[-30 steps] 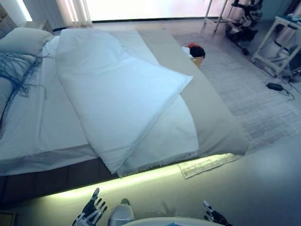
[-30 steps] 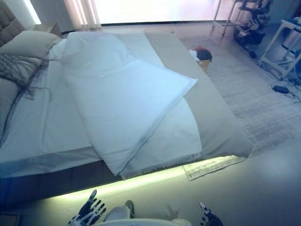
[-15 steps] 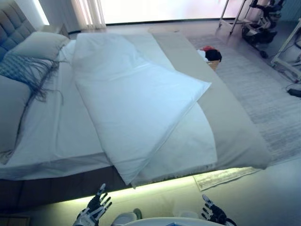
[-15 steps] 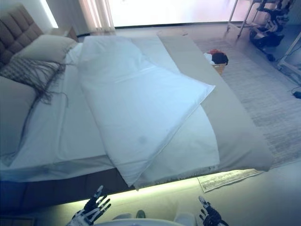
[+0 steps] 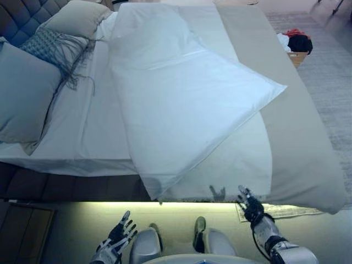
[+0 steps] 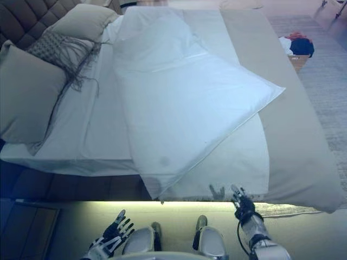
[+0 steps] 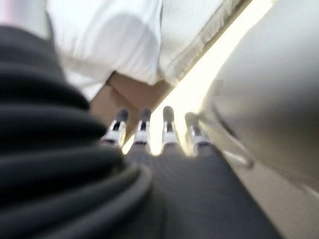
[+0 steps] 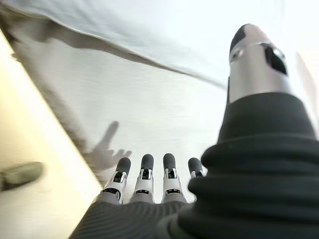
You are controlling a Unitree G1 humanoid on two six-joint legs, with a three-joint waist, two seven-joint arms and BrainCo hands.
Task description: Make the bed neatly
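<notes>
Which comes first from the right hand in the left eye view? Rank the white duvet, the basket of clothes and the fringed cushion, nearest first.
From the right hand:
1. White duvet, lying crooked across the bed, straight ahead.
2. Basket of clothes, on the floor past the bed's foot end.
3. Fringed cushion, by the headboard, far left.
</notes>
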